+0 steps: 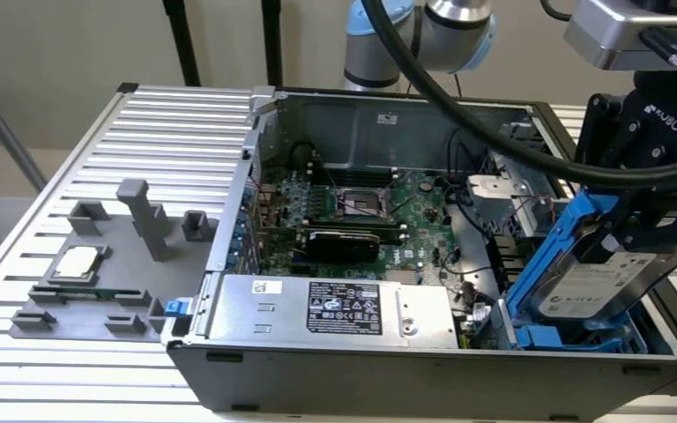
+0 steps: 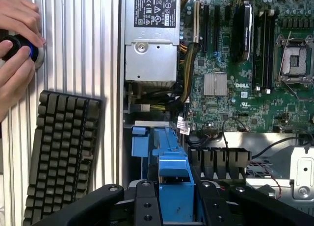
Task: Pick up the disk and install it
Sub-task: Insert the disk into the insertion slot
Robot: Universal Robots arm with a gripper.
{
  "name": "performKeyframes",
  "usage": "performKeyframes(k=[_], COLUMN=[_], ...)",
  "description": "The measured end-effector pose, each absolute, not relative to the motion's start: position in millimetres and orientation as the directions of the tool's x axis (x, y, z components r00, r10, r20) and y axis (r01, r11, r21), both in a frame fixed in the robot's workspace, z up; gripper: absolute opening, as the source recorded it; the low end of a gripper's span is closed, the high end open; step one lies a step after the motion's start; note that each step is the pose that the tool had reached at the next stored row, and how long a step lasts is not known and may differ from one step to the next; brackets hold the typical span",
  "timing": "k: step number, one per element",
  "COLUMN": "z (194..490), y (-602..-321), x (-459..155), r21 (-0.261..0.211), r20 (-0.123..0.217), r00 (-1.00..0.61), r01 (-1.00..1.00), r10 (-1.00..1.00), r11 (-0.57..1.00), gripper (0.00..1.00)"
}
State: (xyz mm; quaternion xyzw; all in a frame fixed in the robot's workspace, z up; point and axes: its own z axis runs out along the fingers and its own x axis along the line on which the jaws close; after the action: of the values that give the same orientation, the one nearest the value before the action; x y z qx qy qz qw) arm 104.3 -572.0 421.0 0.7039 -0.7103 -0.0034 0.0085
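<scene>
The disk [image 1: 595, 284], silver-grey with a white label and bright blue carrier rails, is held tilted at the exterior view's right end of the open computer case [image 1: 262, 132]. Its lower end reaches down to the blue drive cage [image 1: 550, 339] inside the case. My gripper [image 1: 638, 231] is shut on the disk's upper part. In the wrist view, the black fingers [image 2: 147, 204] clamp the blue carrier of the disk [image 2: 174, 184] from both sides, with the gripper [image 2: 175, 206] above the cage [image 2: 140, 140].
Inside the case lie the green motherboard [image 1: 362, 207] and the power supply [image 1: 327, 308]. A grey fixture [image 1: 92, 291] with a small square processor chip [image 1: 77, 263] sits on the slatted table. A keyboard [image 2: 64, 152] and a person's hands [image 2: 17, 39] on a round button lie beside the case.
</scene>
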Motion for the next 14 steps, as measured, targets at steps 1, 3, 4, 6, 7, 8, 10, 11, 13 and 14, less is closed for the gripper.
performKeyframes(k=[1, 3, 4, 6, 7, 8, 10, 11, 13, 14], z=[420, 418, 417, 415, 414, 414, 412, 411, 409, 408], y=[-572, -572, -572, -572, -572, -572, -572, -572, -572, -572], x=[104, 105, 105, 105, 105, 105, 106, 106, 106, 106], r21=[0.017, 0.019, 0.019, 0.021, 0.022, 0.023, 0.025, 0.027, 0.029, 0.031], r20=[0.007, 0.005, 0.004, 0.002, 0.001, 0.0, -0.001, -0.002, -0.002, -0.003], r00=[-0.009, -0.008, -0.008, -0.007, -0.007, -0.007, -0.006, -0.005, -0.004, -0.004], r01=[-1.0, -1.0, -1.0, -1.0, -1.0, -1.0, -1.0, -1.0, -1.0, -1.0], r10=[-1.0, -1.0, -1.0, -1.0, -1.0, -1.0, -1.0, -1.0, -1.0, -1.0], r11=[0.009, 0.008, 0.008, 0.007, 0.007, 0.007, 0.006, 0.005, 0.004, 0.004], gripper=[0.0, 0.0, 0.0, 0.0, 0.0, 0.0, 0.0, 0.0, 0.0, 0.0])
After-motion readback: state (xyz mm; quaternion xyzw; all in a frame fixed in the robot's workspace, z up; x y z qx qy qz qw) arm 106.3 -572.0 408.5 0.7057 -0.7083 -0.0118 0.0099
